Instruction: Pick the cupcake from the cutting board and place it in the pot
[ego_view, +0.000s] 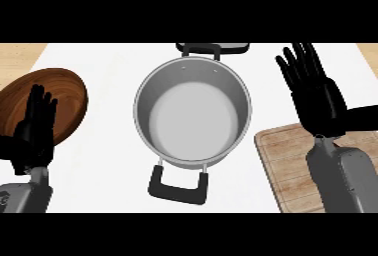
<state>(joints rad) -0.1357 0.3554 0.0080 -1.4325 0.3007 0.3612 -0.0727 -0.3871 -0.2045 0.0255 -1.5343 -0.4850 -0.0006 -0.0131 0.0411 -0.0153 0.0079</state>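
Head view shows a steel pot (192, 112) with black handles at mid worktop (103, 165), nothing in it. Right hand (316, 92) hovers spread above the cutting board (284, 160). Left hand (35, 131) is open, fingers straight, over a brown wooden plate (70, 92). No cupcake shows; I cannot tell where it is.
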